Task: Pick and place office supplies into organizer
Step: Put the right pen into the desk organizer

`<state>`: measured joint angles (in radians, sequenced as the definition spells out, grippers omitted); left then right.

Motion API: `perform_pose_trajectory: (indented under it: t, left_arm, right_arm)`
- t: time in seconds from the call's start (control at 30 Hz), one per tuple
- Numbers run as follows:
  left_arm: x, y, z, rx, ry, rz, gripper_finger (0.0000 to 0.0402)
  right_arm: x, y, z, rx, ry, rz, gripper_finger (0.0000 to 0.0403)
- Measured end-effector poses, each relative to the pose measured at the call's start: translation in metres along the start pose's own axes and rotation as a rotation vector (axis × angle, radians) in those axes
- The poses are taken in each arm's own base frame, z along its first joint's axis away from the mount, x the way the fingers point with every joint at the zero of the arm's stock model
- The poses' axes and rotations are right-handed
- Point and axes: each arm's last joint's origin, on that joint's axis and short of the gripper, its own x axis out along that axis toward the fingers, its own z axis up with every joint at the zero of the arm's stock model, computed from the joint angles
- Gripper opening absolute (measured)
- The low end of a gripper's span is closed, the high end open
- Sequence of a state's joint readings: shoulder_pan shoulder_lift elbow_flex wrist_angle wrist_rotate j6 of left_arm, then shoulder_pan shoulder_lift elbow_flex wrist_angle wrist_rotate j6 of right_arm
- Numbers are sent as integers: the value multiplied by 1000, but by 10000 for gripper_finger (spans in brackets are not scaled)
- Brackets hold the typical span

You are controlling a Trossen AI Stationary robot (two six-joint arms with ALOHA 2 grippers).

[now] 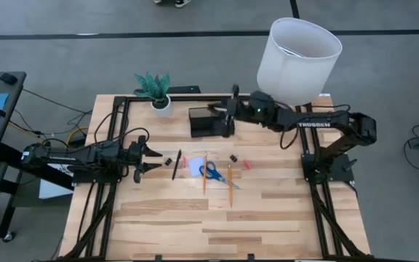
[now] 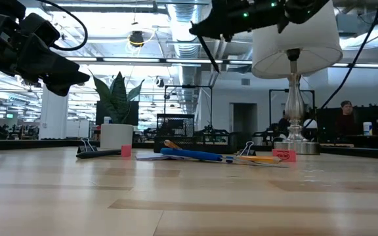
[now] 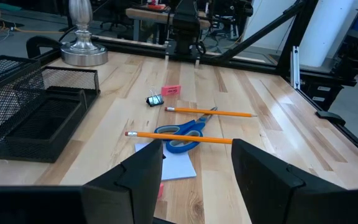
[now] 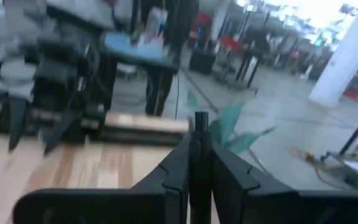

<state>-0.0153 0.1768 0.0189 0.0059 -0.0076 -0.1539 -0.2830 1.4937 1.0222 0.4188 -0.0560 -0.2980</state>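
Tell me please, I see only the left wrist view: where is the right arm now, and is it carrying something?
Observer: The right gripper is above the organizer, over the end nearer the lamp.
Operator: Does it hold anything?
Observer: Yes. Its jaws are shut on a thin dark pen, which hangs down toward the organizer.
Operator: Is something close to my left gripper that I do not see?
Observer: In the high view, a second dark pen and a binder clip lie on the table just ahead of the open left gripper.
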Motion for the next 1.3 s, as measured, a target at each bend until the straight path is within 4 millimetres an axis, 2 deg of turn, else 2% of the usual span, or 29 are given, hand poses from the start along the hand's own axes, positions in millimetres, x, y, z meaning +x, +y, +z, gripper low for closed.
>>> perform_pose_trajectory:
  t: [0.23, 0.43, 0.6, 0.93, 1.17, 1.3]
  left_arm:
    - [0, 0, 0, 0, 0, 0, 183]
    - [0, 0, 0, 0, 0, 0, 183]
    - [0, 0, 0, 0, -1, 0, 183]
    - [0, 0, 0, 0, -1, 0, 183]
    - [0, 0, 0, 0, -1, 0, 183]
    - [0, 0, 0, 0, -1, 0, 183]
  right_arm:
    - [0, -15, 2, 22, -85, -10, 45]
    - [27, -13, -18, 43, -121, -5, 45]
    - [53, -16, -34, 48, -84, -6, 45]
    - [93, -22, -57, 32, -80, -25, 45]
    - [111, -17, -80, 39, -51, -16, 45]
    - [113, -20, -84, 39, -65, -29, 45]
